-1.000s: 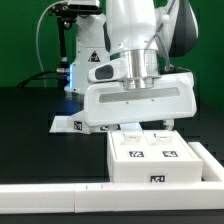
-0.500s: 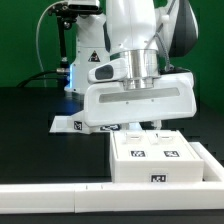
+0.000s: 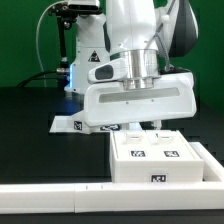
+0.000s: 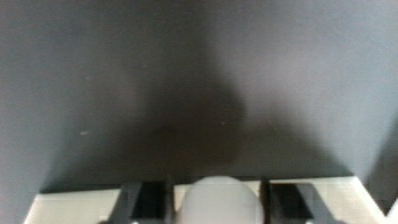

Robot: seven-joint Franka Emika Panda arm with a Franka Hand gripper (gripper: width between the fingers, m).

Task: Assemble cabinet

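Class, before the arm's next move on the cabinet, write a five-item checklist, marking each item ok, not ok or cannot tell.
1. Cabinet body lying flat, tags facing up: ok.
2. White piece sits between the jaws: ok.
3. Jaws clamped on that piece: cannot tell.
4. Flat panel behind the body free of the arm: cannot tell, partly hidden.
5. Wrist view sharp enough to guide: not ok, blurred.

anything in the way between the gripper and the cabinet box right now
Nothing visible does. The gripper sits down at the far edge of the cabinet box, and the wrist view shows a white rounded part right between its fingers. Whether they clamp it cannot be told.
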